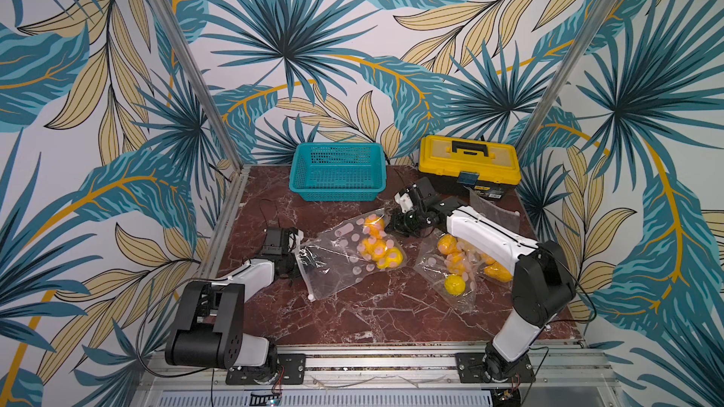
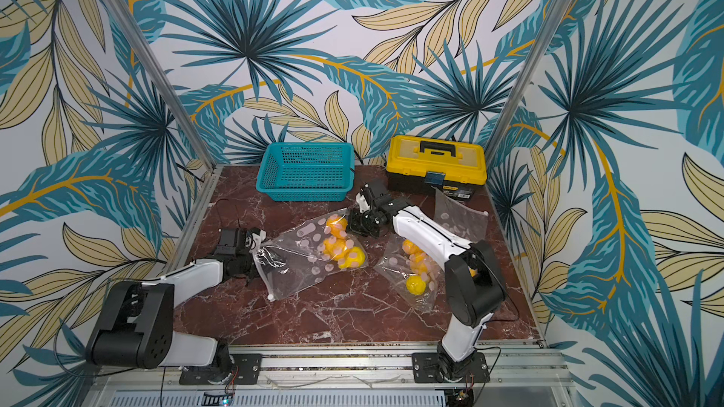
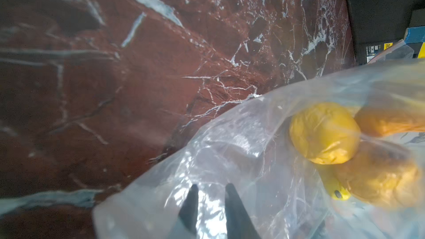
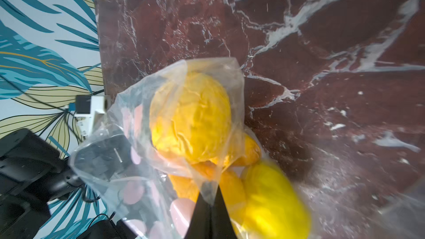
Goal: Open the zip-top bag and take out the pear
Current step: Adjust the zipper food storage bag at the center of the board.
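Note:
A clear zip-top bag [image 1: 341, 264] with pale pink dots lies mid-table on the red marble top. Several orange and yellow fruits [image 1: 374, 246] are bunched at its far right end. The bright yellow one [image 1: 390, 258] [image 4: 273, 198] looks like the pear, still inside the bag. My left gripper [image 1: 307, 264] [image 3: 211, 188] is at the bag's left, mouth end, its fingers [image 3: 232, 203] a little apart with bag film over and between them. My right gripper [image 1: 390, 225] [image 4: 210, 187] is shut on a pinch of film at the bag's far right corner, beside the fruit.
A second clear bag [image 1: 435, 272] with yellow and orange fruit lies to the right, partly under my right arm. A third bag [image 1: 495, 211], also with fruit, reaches from under my right arm to the yellow toolbox [image 1: 468, 166] at the back right. A teal basket [image 1: 337, 170] stands at the back centre.

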